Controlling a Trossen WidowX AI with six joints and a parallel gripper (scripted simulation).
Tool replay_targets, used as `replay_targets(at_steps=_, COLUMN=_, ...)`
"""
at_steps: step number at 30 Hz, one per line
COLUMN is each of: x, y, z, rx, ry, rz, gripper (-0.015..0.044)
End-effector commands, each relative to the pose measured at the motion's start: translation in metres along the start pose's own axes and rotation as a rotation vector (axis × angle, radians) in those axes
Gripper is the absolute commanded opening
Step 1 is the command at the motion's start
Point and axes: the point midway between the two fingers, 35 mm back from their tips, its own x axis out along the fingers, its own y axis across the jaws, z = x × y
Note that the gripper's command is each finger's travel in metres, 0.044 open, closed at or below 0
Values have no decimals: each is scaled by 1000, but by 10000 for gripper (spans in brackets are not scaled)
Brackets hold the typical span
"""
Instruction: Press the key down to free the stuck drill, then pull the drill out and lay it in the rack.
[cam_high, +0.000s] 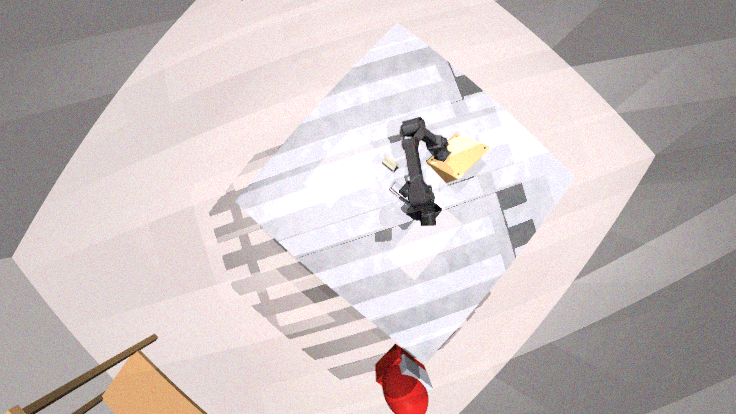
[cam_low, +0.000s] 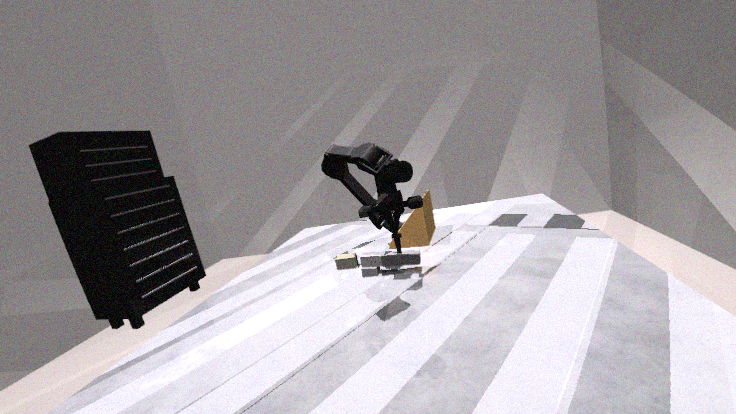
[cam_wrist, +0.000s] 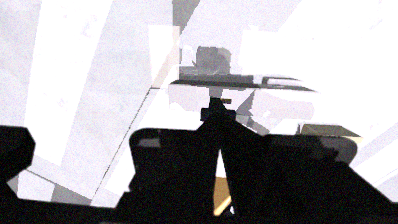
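Observation:
My gripper (cam_low: 399, 251) (cam_wrist: 217, 117) is shut with nothing seen between its fingertips. It points down, its tips at the top of the long grey assembly (cam_low: 369, 260) (cam_wrist: 240, 80), apparently touching it. In the top view part of this assembly (cam_high: 395, 190) shows beside the arm. A small dark piece (cam_wrist: 204, 114) at the fingertips in the wrist view may be the key. I cannot separate the drill from the rest of the assembly. A cream block (cam_high: 389, 163) (cam_low: 345, 261) (cam_wrist: 327, 131) lies near one end. I cannot tell which object is the rack.
A yellow-orange wedge (cam_high: 465, 154) (cam_low: 422, 226) stands beside the arm, behind the assembly in the exterior view. A red object (cam_high: 405, 393) is at the table's near corner. A black drawer cabinet (cam_low: 118, 226) stands beyond the table. Striped shadows cross the table (cam_high: 360, 288).

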Motion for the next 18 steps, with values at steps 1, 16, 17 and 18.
replay_targets(at_steps=1, x=11, y=-2, z=-4, rx=-9, ry=28, rz=-14, gripper=0)
replay_targets(at_steps=16, x=15, y=-2, z=-7, rx=-9, ry=28, rz=-14, gripper=0)
replay_targets(at_steps=17, x=16, y=-2, z=-7, rx=-9, ry=28, rz=-14, gripper=0)
replay_targets(at_steps=18, x=16, y=-2, z=-7, rx=-9, ry=28, rz=-14, gripper=0)
